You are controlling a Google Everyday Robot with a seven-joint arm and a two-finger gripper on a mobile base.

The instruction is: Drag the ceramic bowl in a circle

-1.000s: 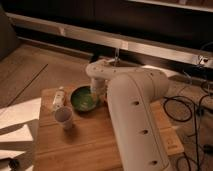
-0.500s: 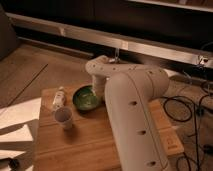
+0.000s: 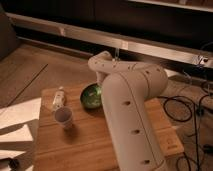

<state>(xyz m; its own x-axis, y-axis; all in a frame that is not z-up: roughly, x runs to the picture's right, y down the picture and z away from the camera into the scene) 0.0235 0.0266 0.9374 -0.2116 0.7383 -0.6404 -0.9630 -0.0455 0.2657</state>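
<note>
The ceramic bowl [image 3: 91, 96], round with a glossy dark green inside, sits on the wooden table [image 3: 75, 145] near its far edge. My white arm [image 3: 127, 110] rises from the lower right, bends at an elbow [image 3: 101, 62] and comes down at the bowl's right rim. My gripper is down at that rim, hidden behind the forearm, and it is shut. Whether it grips the rim is not visible.
A small pale cup [image 3: 63, 117] stands in front of the bowl to its left. A small bottle [image 3: 59, 98] lies at the table's left edge. Black cables [image 3: 195, 115] trail over the floor on the right. A dark wall with a metal rail [image 3: 150, 47] runs behind.
The bowl has shifted a little to the right and away, along with the arm's lower end. The cup and bottle have stayed put.
</note>
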